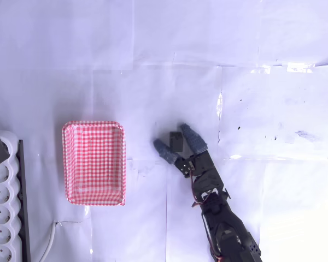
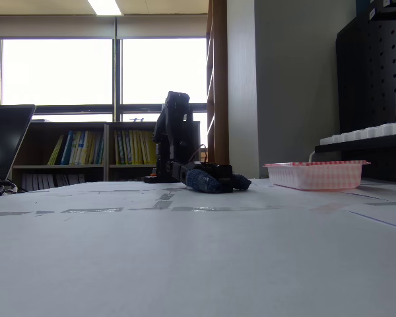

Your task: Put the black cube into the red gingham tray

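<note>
- At the overhead view's left edge, around nine to seven o'clock, a white power strip (image 1: 1, 218) lies along the tabletop (image 1: 153, 65), which is covered in white paper sheets.
- Just right of the strip, at about eight o'clock from the picture's centre, sits the red gingham tray (image 1: 94, 162), its long side running top to bottom; nothing lies inside it.
- In the fixed view the tray (image 2: 315, 175) stands at three o'clock, low on the tabletop (image 2: 185, 264), in front of a dark pegboard wall (image 2: 376, 79).
- Right of the tray in the overhead view, near the centre, the black cube (image 1: 176, 142) rests on the paper, well apart from the tray.
- The gripper (image 1: 178, 143) is spread apart around the cube: one blue-grey finger lies at the cube's seven o'clock, the other at its three o'clock. Whether either finger touches the cube cannot be told.
- The black arm (image 1: 224, 224) runs from the gripper toward five o'clock, to the bottom edge.
- In the fixed view the gripper (image 2: 214, 181) lies low at the tabletop near centre; the cube cannot be made out there.
- Behind the arm, bookshelves (image 2: 99, 148) stand beneath bright windows.
</note>
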### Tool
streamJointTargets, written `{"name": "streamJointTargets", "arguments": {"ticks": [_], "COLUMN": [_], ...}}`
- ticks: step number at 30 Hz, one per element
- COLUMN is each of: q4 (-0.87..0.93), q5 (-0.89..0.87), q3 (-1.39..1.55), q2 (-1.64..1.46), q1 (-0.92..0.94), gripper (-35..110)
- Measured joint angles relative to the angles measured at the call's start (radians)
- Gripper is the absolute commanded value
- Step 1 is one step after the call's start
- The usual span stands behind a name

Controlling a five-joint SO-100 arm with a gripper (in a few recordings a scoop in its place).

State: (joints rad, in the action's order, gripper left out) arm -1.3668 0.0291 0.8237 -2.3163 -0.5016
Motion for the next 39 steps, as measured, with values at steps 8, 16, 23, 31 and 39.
{"name": "streamJointTargets", "arguments": {"ticks": [8, 16, 23, 31, 39], "q4": [0.0, 0.195, 0.934, 2.207, 2.741], "q5": [-0.008, -0.021, -0.015, 0.201, 0.397], "q3": [0.003, -0.005, 0.034, 0.713, 1.296], "q2": [0.0, 0.109, 0.508, 0.663, 0.486], "q1": [0.002, 0.006, 0.017, -0.118, -0.374], "gripper": [0, 0, 0, 0, 0]}}
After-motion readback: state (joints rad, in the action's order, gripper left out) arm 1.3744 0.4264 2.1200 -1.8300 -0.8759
